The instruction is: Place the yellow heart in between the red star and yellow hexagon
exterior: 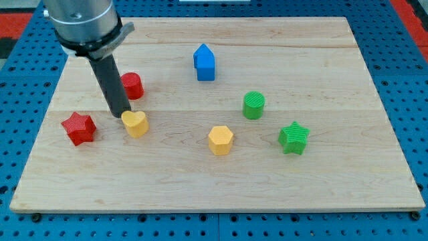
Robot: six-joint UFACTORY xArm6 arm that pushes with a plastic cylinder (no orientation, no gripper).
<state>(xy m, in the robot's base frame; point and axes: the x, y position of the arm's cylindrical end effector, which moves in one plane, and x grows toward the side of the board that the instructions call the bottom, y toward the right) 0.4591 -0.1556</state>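
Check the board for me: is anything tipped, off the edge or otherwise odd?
Nothing stands out. All eight blocks sit flat on the wooden board, none near an edge. My tip rests at the upper left of the yellow heart, which lies between the red star and the yellow hexagon, much closer to the star.

A pale wooden board (374, 134) fills most of the frame, lying on a blue perforated surface (20, 134), evenly lit.

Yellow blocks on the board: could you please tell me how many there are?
2. The yellow heart sits left of centre, touching my tip; the yellow hexagon lies near the centre, lower. None seem hidden.
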